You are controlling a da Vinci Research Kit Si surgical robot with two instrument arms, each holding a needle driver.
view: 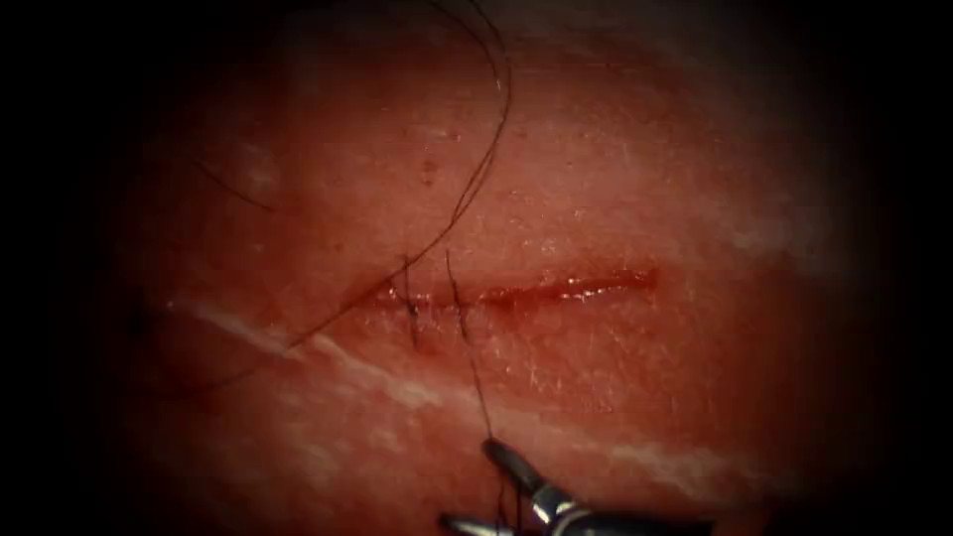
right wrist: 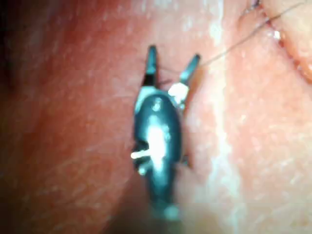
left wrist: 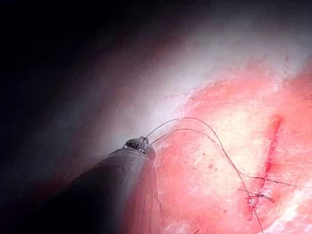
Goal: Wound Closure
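Tools: two | right tool (view: 475,486): jaws apart, gripping nothing, thread (view: 475,372) running between them | left tool (left wrist: 140,144): jaw state unreadable | tissue (view: 695,397): one cut (view: 556,290), two stitches (view: 409,308) at left end | needle: unseen

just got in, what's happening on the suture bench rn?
Bench practice closing a cut in the tissue. Two stitches cross its left end. The right end effector, open, sits below the cut with thread running to one jaw tip. The left end effector has thread running from its tip; I can't make out its jaws or a needle.
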